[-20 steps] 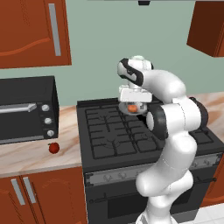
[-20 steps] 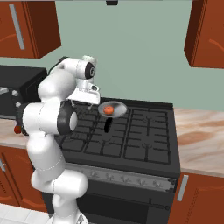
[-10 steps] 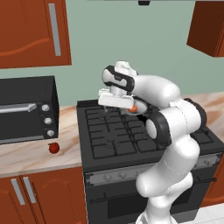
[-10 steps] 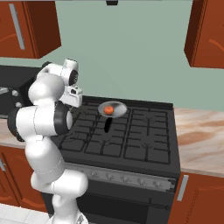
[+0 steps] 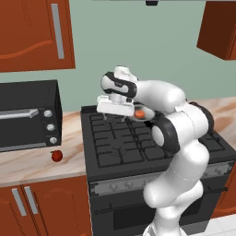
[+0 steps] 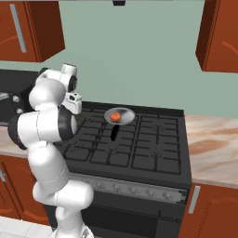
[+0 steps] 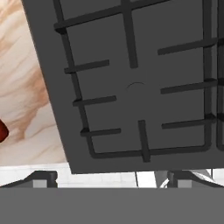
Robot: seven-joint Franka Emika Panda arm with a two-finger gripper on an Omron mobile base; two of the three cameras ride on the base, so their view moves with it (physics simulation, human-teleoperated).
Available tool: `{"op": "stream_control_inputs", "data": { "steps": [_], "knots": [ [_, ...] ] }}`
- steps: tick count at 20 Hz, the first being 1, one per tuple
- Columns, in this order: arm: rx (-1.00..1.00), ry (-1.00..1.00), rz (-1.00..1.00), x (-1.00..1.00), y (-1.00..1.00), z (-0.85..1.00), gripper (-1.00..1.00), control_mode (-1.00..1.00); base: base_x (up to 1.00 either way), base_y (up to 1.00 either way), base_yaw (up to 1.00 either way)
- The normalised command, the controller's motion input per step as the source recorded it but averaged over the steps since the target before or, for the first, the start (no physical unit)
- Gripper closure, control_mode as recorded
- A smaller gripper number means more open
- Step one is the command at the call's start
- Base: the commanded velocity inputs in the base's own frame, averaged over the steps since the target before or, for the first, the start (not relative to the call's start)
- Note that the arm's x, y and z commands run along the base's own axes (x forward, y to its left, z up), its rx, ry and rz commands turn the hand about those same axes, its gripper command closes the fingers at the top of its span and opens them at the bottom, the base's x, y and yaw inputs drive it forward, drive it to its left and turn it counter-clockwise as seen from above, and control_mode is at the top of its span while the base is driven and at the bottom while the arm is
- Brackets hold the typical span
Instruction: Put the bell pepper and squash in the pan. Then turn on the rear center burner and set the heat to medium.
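Black range (image 5: pixel 138 152) fills the middle of the counter run, iron grates across its top, wood cabinets above and below. Marbled counter (image 5: pixel 27 161) on either side; a black toaster oven (image 5: pixel 25 115) stands on the stretch left of the range.

White arm rises from the base and bends over the rear left part of the stove top. Its hand hangs above the grates there, pointing down. Gripper (image 5: pixel 112 115) sits low under the white hand block in the left base view; in the right base view the hand is mostly behind the arm's own elbow. Hand view looks straight down on a left-side grate section (image 7: pixel 135 87) and the counter edge beside it. The finger tips are hardly visible at the bottom of that view, set far apart near the two corners, so the jaws read as spread wide, with nothing between them and nothing touched.

Pan (image 6: pixel 120 116) rests on the rear center grate, short black handle pointing toward the front of the stove. The rear center burner is under it, hidden by the pan.

Squash (image 6: pixel 115 117) lies inside the pan, pale orange, near its middle.

Bell pepper (image 5: pixel 56 156) sits on the counter left of the range, in front of the toaster oven, well apart from the pan. Its red edge (image 7: pixel 2 130) shows at the left border of the hand view.
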Motion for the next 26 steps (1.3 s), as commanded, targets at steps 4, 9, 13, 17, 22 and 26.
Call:
{"op": "stream_control_inputs", "data": {
  "steps": [4, 9, 13, 17, 22, 26],
  "knots": [
    [-0.02, -0.03, 0.04, -0.03, 0.81, -0.27, -1.00, -1.00, 0.00, 0.00, 0.00],
    [-0.15, -0.16, 0.14, 0.00, 0.91, -0.05, -1.00, -1.00, 0.00, 0.00, 0.00],
    [-0.24, -0.08, 0.12, 0.00, 0.98, -0.04, -1.00, -1.00, 0.00, 0.00, 0.00],
    [-0.18, 0.00, 0.08, 0.00, 0.87, -0.29, -1.00, -1.00, 0.00, 0.00, 0.00],
    [-0.03, 0.00, 0.01, 0.00, 0.45, -0.31, -1.00, -1.00, 0.00, 0.00, 0.00],
    [-0.04, 0.00, 0.00, 0.00, 0.15, -0.05, -1.00, -1.00, 0.00, 0.00, 0.00]
  ]
}}
